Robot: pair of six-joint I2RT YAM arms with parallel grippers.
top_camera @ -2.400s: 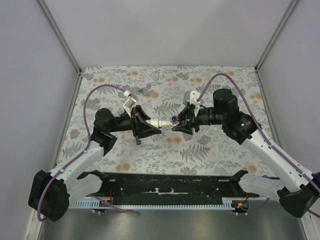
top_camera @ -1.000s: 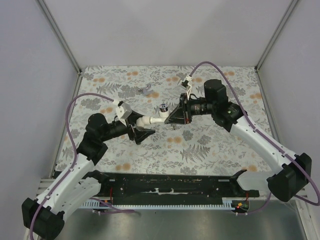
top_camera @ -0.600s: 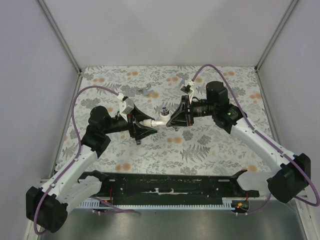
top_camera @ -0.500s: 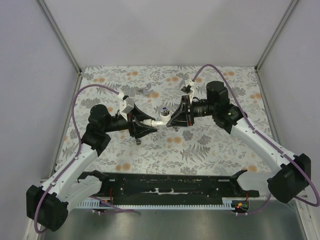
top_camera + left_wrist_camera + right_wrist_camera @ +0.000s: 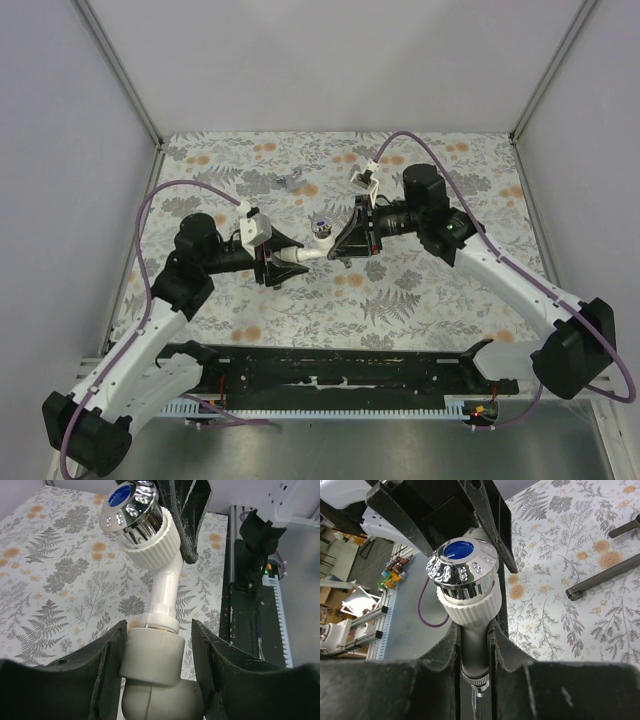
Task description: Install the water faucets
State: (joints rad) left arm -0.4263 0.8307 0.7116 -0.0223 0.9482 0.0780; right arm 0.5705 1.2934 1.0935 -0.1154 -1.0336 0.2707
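item: faucet (image 5: 165,587) | left fingers (image 5: 99,676) clamp pipe fitting (image 5: 152,658) | right fingers (image 5: 516,666) clamp faucet | risk: cross-threading if tilted against pipe fitting

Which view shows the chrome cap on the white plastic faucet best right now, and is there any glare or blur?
Left wrist: the chrome cap on the white plastic faucet is sharp but carries bright glare streaks; the near black fingers look soft. Right wrist: cap sharp, milder highlights, blue top readable, the best view. Top external: even light, no glare, faucet too small for detail.
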